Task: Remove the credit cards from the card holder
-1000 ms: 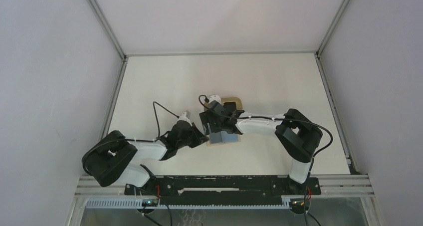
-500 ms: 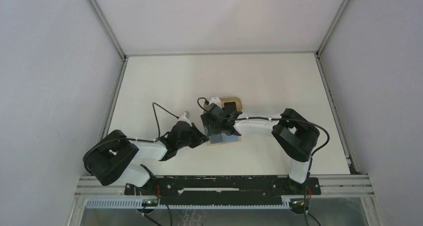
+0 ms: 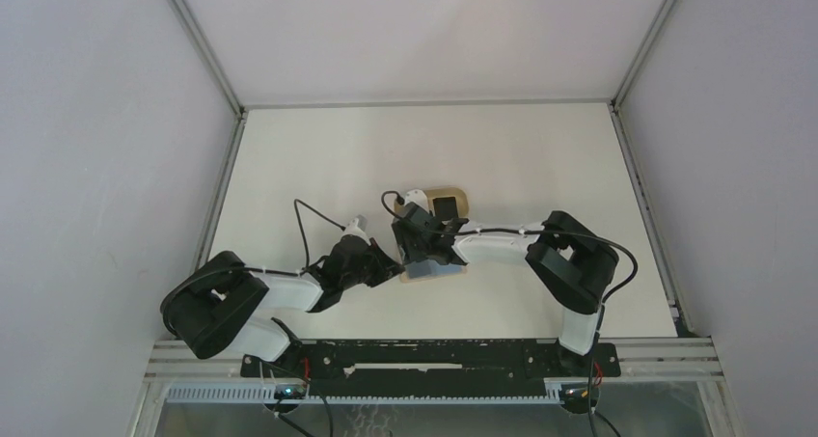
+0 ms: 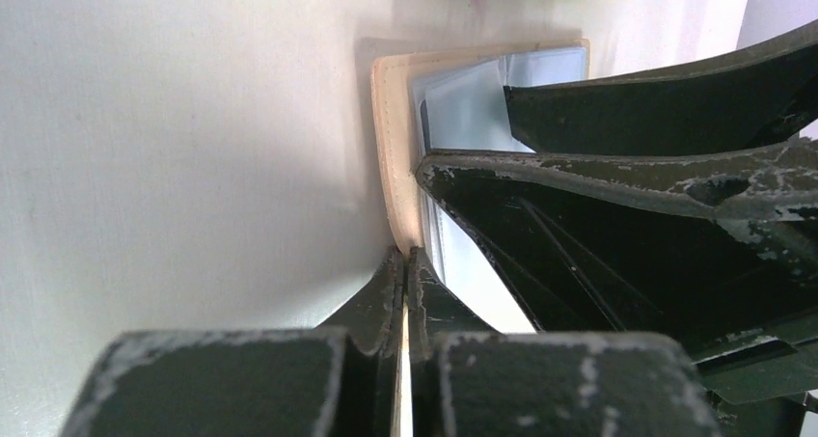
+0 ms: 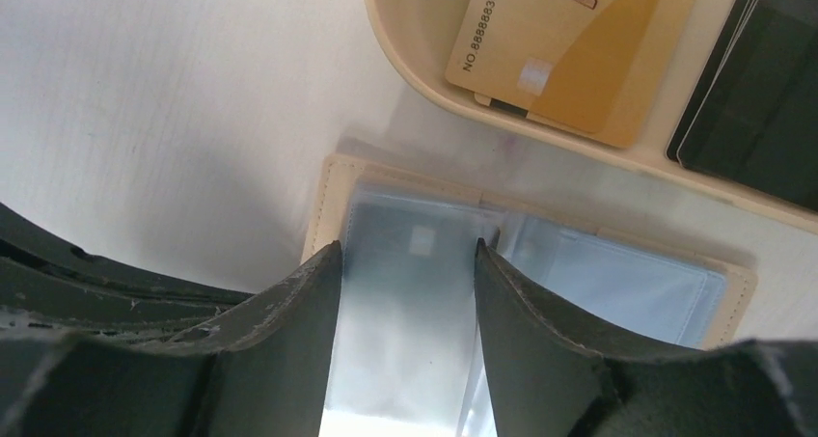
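Observation:
The beige card holder (image 3: 439, 271) lies open on the table, its blue-grey plastic sleeves (image 5: 617, 283) facing up. My left gripper (image 3: 396, 268) is shut on its beige left edge (image 4: 391, 148), as the left wrist view (image 4: 407, 261) shows. My right gripper (image 3: 422, 254) hangs low over the holder with its jaws apart (image 5: 405, 259), one finger on each side of a sleeve. A gold-tan card (image 5: 564, 46) and a black card (image 5: 762, 90) lie in the oval tray (image 5: 405, 41). From above only the black card (image 3: 446, 208) shows.
The tan tray (image 3: 462, 202) sits just beyond the card holder, almost touching it. The right gripper's dark fingers (image 4: 627, 263) fill the right side of the left wrist view. White enclosure walls and metal rails border the table.
My right gripper has stayed over the card holder and brought its jaws closer together. The left gripper has kept its hold.

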Tool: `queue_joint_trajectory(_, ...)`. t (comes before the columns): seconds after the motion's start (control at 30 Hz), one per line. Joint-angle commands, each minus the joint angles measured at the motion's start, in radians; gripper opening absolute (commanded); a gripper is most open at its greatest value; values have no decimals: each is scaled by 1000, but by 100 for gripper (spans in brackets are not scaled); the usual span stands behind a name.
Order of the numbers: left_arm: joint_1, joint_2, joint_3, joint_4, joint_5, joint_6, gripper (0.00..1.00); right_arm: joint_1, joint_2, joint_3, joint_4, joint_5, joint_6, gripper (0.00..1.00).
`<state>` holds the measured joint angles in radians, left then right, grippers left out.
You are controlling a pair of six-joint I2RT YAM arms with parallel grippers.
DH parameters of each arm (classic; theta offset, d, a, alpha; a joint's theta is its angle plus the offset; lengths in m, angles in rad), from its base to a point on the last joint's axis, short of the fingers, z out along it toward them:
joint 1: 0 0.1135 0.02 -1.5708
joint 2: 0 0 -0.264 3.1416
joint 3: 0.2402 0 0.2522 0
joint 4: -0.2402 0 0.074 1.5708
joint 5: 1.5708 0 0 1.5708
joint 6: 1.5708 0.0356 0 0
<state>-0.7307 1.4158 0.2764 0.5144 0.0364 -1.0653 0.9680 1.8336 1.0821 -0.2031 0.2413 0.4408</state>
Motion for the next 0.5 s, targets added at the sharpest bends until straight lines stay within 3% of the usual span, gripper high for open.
queue_joint_trajectory(0.0, -5, 15, -35, -35, -23, 12, 0, -22, -42, -58, -6, -13, 17, 59)
queue_joint_trajectory(0.47, -7, 16, -39, -34, -24, 12, 0, -82, -86, -126, 2, -4, -15, 80)
